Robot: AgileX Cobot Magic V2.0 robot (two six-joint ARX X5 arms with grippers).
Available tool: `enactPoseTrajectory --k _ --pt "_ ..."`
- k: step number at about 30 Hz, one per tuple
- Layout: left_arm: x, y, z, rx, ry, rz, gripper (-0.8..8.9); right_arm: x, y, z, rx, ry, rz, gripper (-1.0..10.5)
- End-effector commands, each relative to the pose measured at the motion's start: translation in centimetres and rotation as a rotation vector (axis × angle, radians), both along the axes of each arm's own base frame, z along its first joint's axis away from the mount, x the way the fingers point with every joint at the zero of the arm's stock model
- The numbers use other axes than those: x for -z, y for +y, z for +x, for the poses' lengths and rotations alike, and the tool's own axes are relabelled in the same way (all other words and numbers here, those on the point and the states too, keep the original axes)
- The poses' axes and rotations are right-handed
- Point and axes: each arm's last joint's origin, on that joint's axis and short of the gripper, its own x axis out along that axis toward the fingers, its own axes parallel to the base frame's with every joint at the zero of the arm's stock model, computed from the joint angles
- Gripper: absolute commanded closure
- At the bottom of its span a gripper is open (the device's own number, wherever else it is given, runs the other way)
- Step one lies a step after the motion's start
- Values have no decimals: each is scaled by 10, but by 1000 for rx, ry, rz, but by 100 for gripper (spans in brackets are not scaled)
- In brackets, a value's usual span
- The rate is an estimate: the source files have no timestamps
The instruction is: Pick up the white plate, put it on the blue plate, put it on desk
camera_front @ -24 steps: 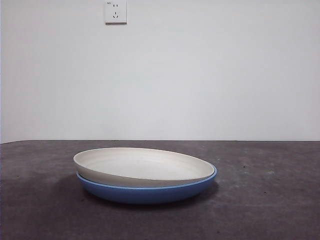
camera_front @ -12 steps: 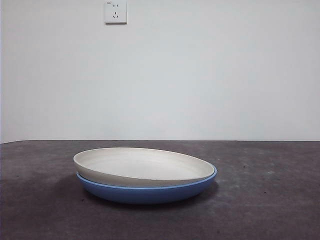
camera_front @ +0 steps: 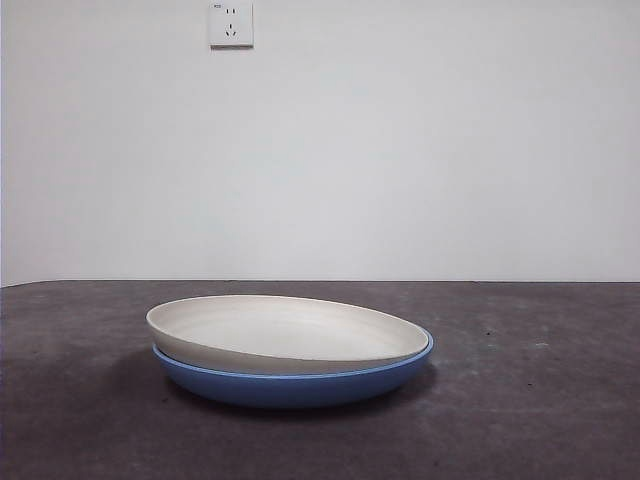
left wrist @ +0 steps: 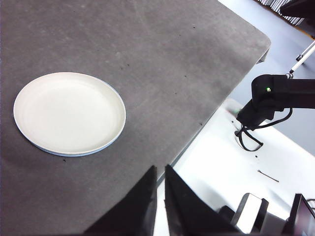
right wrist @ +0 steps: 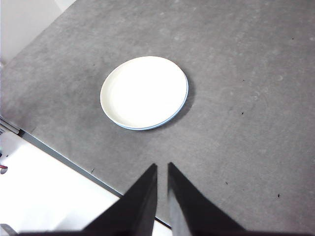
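Cream-white and matte, the white plate (camera_front: 285,333) is seen resting inside the blue plate (camera_front: 290,385), tilted slightly so that its left rim rides above the blue rim while its right rim sits just within it. Nothing is held in the white plate; its inside is bare. Only a thin blue edge is shown around the white plate (left wrist: 69,113) in the left wrist view, where the blue plate (left wrist: 74,153) peeks out as a narrow crescent, and the same is seen from the right wrist, with the white plate (right wrist: 143,91) covering nearly all of the blue plate (right wrist: 147,128). The stack is set on the desk (camera_front: 540,400), a dark grey-brown, faintly speckled surface, toward the left of centre in the front view. A plain white wall is seen behind, with a wall socket (camera_front: 231,24) high on it. A black arm (left wrist: 273,96) with a cable is shown beyond the desk's edge in the left wrist view. The left gripper (left wrist: 160,178) is held high above the desk's edge, its jaws drawn nearly together around nothing, well apart from the plates. The right gripper (right wrist: 162,175) is likewise raised, jaws nearly closed on nothing, with the plates lying well beyond its tips.
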Motion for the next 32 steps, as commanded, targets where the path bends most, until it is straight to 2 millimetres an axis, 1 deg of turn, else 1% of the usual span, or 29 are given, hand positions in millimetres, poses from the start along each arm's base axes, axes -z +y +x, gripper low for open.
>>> enactPoseTrajectory --k 1,5,8,11,14,17,20,21,24,27,30,32 --pt "-2 0 3 -25 -23 -5 788 0 -2 -4 -8 27 -15 915" --pt "6 5 9 -156 2 0 788 0 -2 -4 -8 26 -15 914" --pt "20 8 18 -265 -57 -19 788 0 -2 -4 -8 26 -15 915" --pt "46 12 29 -360 -172 -64 788 0 -2 -4 -8 26 -15 914" --pt "81 14 41 -432 -319 -112 788 0 -2 -4 -8 26 -15 915" --pt "120 18 53 -527 -463 -140 788 0 -2 -4 -8 26 -15 915" --pt "153 22 58 -619 -542 -140 788 0 -2 -4 -8 26 -15 915" --pt "166 23 59 -658 -559 -143 788 0 -2 -4 -8 26 -15 915" --pt "195 26 61 -769 -552 -143 788 0 -2 -4 -8 26 -15 915" --pt "217 29 61 -851 -516 -139 788 0 -2 -4 -8 26 -15 915" --pt "231 30 62 -889 -506 -137 788 0 -2 -4 -8 26 -15 915" --pt "237 31 63 -899 -490 -132 788 0 -2 -4 -8 26 -15 914"
